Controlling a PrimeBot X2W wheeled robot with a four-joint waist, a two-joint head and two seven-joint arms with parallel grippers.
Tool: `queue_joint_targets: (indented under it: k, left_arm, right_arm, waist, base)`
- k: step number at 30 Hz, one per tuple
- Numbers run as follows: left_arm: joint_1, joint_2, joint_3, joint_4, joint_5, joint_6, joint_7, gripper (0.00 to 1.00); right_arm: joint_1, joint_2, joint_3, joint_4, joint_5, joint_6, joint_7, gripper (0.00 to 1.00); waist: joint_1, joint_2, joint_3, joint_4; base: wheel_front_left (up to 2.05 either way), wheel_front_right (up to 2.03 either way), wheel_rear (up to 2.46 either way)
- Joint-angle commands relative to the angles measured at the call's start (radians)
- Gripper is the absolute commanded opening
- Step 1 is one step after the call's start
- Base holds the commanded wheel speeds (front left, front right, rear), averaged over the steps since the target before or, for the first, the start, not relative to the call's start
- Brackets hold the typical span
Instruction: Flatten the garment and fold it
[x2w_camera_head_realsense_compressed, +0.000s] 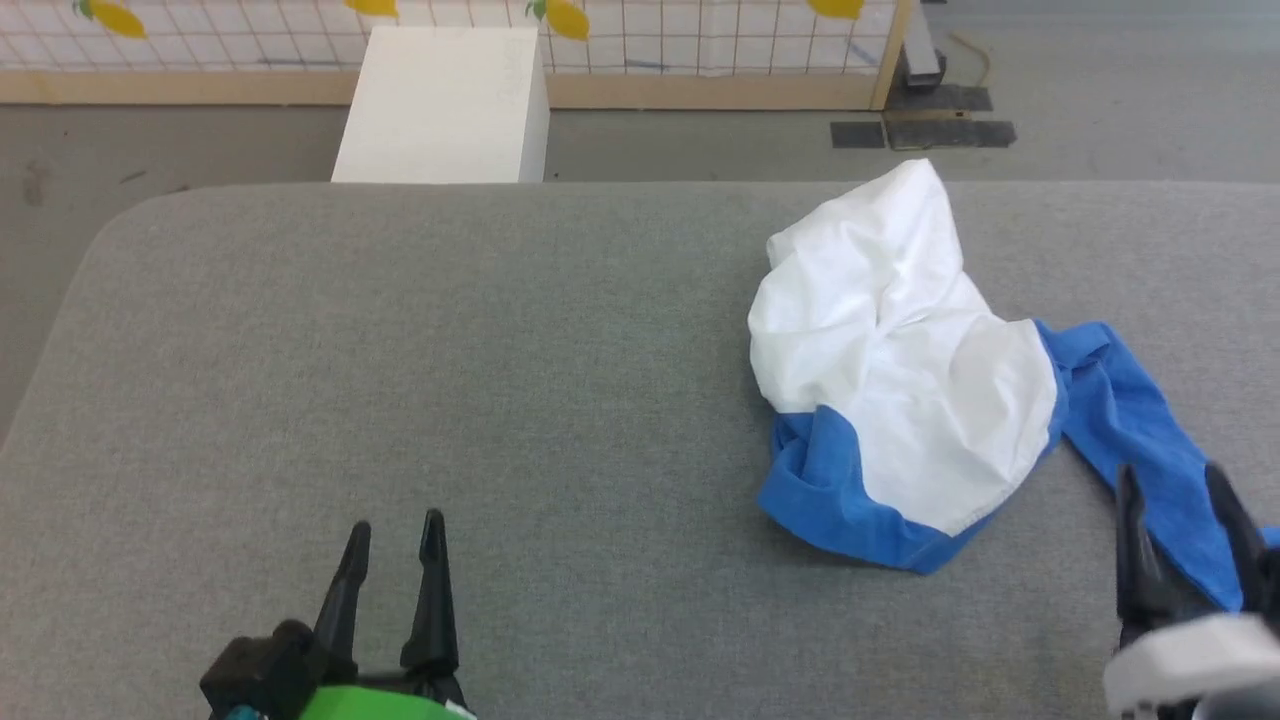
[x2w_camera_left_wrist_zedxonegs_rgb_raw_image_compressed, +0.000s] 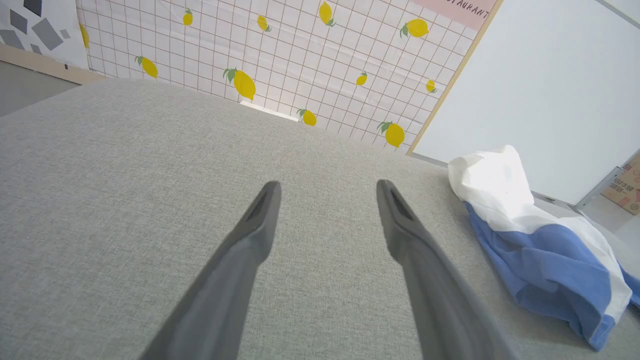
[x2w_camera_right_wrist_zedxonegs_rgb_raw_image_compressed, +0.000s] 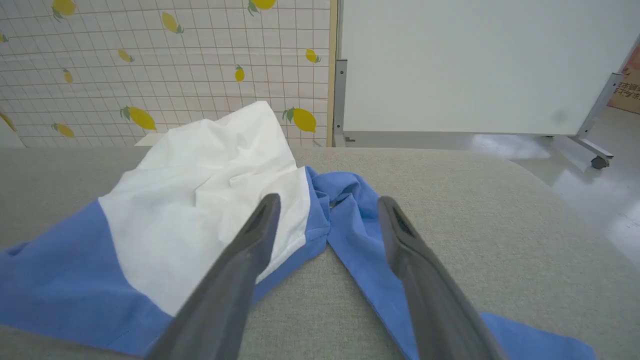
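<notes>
Garment (x2w_camera_head_realsense_compressed: 900, 370) lies crumpled on the grey pad (x2w_camera_head_realsense_compressed: 500, 350). My right gripper (x2w_camera_head_realsense_compressed: 1170, 478) hovers over the garment's trailing blue sleeve (x2w_camera_head_realsense_compressed: 1150, 430), jaws spread and empty. Left gripper (x2w_camera_head_realsense_compressed: 397, 524) is well apart from the garment, also spread. Cloth looks thin, limp and light, so I'd pinch the sleeve edge.

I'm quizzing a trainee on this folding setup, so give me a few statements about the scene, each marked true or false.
1. The garment lies crumpled on the right part of the grey table. True.
2. The left gripper is shut on the garment. False: it is open over bare table, well apart from the garment.
3. The right gripper is open, at the blue sleeve. True.
4. The white box sits on the garment. False: it stands beyond the table's far edge.
</notes>
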Motion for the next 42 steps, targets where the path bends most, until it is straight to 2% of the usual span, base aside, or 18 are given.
queue_joint_targets:
  k: [1,8,13,18,19,20,24,28,32,36,42]
  left_arm:
    - [0.028,-0.002,0.001,-0.002,0.021,0.007,-0.004,1.00]
    - [0.059,-0.002,-0.006,0.004,0.066,0.023,-0.004,1.00]
    - [-0.056,0.030,-0.060,0.028,0.120,-0.024,0.036,1.00]
    - [-0.322,0.094,-0.161,0.046,0.132,-0.071,0.269,1.00]
    - [-0.484,0.101,-0.230,0.086,0.079,-0.083,0.431,1.00]
    - [-0.543,0.099,-0.256,0.109,0.046,-0.085,0.496,1.00]
    - [-0.716,0.062,-0.292,0.197,-0.155,-0.088,0.729,1.00]
    - [-0.856,0.048,-0.284,0.281,-0.255,-0.083,0.899,1.00]
    - [-0.942,0.038,-0.270,0.349,-0.289,-0.041,0.991,1.00]
    - [-0.990,0.045,-0.288,0.400,-0.277,-0.018,1.056,1.00]
    - [-1.004,0.021,-0.294,0.448,-0.296,0.015,1.045,1.00]
  right_arm:
    - [0.030,0.007,-0.014,-0.001,-0.012,-0.002,-0.031,1.00]
    - [0.094,0.016,-0.002,0.102,0.101,-0.002,-0.117,1.00]
    - [0.073,0.016,-0.008,0.116,0.097,-0.002,-0.137,1.00]
    - [0.055,0.016,-0.030,0.112,0.087,-0.002,-0.142,1.00]
    - [0.043,0.016,-0.034,0.111,0.087,-0.002,-0.141,1.00]
    - [0.037,0.016,-0.031,0.111,0.087,-0.002,-0.140,1.00]
    - [0.009,0.016,-0.011,0.112,0.088,-0.002,-0.137,1.00]
    - [-0.021,0.016,0.004,0.123,0.096,-0.002,-0.139,1.00]
    - [-0.044,0.016,0.015,0.149,0.108,-0.002,-0.148,1.00]
    - [-0.072,0.016,0.027,0.171,0.120,-0.002,-0.160,1.00]
    - [-0.110,0.016,0.026,0.193,0.130,-0.002,-0.175,1.00]
  waist:
    - [0.0001,0.0000,-0.017,-0.014]
    - [0.0001,0.0000,-0.050,-0.027]
    - [0.0001,0.0000,-0.045,-0.020]
    - [0.0001,0.0000,-0.004,-0.002]
    - [0.0001,0.0000,0.024,0.002]
    - [0.0001,0.0000,0.036,0.000]
    - [0.0001,0.0000,0.079,-0.020]
    - [0.0001,0.0000,0.127,-0.057]
    - [0.0001,0.0000,0.180,-0.098]
    - [0.0001,0.0000,0.238,-0.138]
    - [0.0001,0.0000,0.307,-0.177]
  base:
    - [0.00,0.00,0.00]
    - [0.00,0.00,0.00]
    - [0.00,0.00,0.00]
    - [0.00,0.00,0.00]
    - [0.00,0.00,0.00]
    - [0.00,0.00,0.00]
    - [0.00,0.00,0.00]
    - [0.00,0.00,0.00]
    - [0.00,0.00,0.00]
    - [0.00,0.00,0.00]
    - [0.00,0.00,0.00]
